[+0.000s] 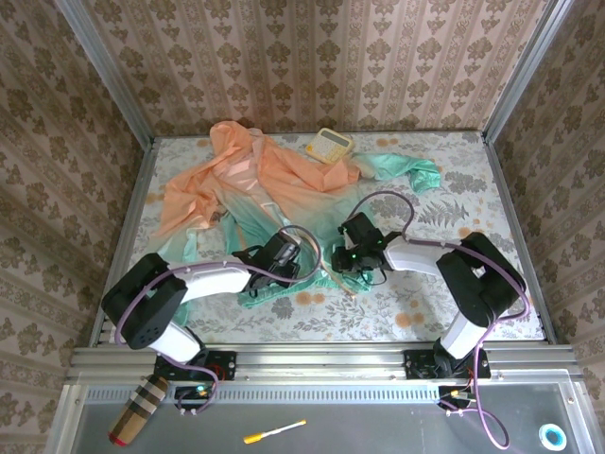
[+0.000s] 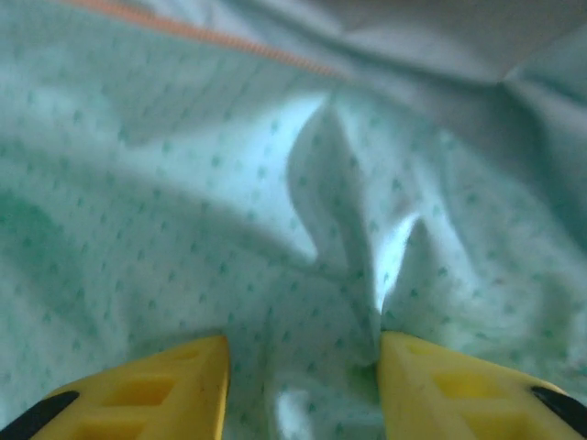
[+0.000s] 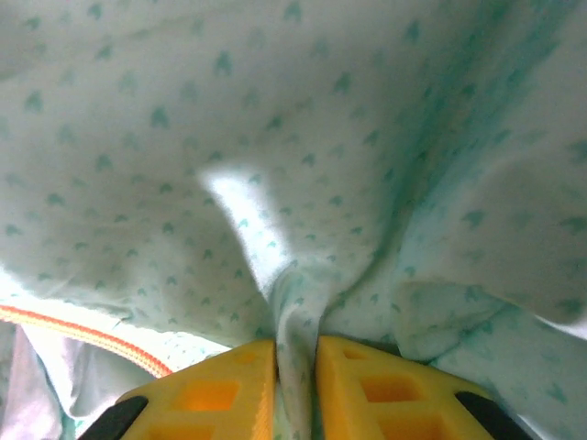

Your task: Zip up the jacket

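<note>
While your right gripper pinches the limp, slippery-looking jacket and your left gripper is partly open, grab beside the zipper.

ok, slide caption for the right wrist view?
Right tool shut on a fold of the mint-teal jacket; orange zipper runs lower left.

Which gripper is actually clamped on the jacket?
The right gripper: it is shut on a pinched fold of the mint jacket. The left gripper is partly open, with fabric lying loose between.
</note>
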Controlling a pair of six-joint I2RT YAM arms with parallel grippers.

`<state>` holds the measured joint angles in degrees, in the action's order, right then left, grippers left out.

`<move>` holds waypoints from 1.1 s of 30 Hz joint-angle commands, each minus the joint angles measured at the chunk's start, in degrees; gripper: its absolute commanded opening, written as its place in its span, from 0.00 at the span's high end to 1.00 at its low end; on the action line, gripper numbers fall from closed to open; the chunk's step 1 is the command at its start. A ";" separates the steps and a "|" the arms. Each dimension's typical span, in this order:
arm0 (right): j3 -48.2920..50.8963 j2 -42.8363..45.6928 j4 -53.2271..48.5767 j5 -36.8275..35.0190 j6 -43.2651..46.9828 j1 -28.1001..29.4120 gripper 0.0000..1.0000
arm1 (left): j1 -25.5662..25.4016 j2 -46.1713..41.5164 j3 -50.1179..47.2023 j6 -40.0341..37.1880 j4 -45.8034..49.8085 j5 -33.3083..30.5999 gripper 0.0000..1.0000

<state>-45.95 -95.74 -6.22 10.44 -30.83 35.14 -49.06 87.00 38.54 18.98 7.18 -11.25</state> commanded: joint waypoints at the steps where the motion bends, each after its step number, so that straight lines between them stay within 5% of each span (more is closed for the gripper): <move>1: 2.01 -1.77 -6.88 -3.56 -0.77 2.01 0.86 | 2.87 -3.29 -0.24 2.20 11.02 -4.19 0.58; 8: 0.77 5.06 -12.18 -8.97 2.36 5.73 0.89 | 8.21 -12.13 0.77 3.91 20.18 -4.74 0.60; 14: -1.07 9.22 -12.33 -7.76 2.70 6.51 0.87 | 7.14 -16.95 2.32 7.67 19.80 -0.50 0.60; 18: -2.68 9.26 -11.61 -6.16 3.14 6.60 0.88 | 3.20 -14.49 1.45 12.97 13.59 6.19 0.69; 28: -5.40 0.25 -4.39 4.22 2.32 8.33 0.89 | -0.94 -5.25 2.41 13.76 11.51 1.24 0.46; 31: -5.29 -2.77 -2.80 4.91 0.77 8.45 0.91 | -1.69 -4.74 1.43 12.17 9.32 -0.83 0.49; 33: -5.20 -4.27 -2.40 5.12 0.18 8.40 0.91 | -1.82 -4.89 0.71 12.08 8.17 -1.41 0.60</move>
<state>-50.33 -98.28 -10.09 13.43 -29.02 43.31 -50.24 82.13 39.51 31.77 16.97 -9.65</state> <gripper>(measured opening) 0.093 0.424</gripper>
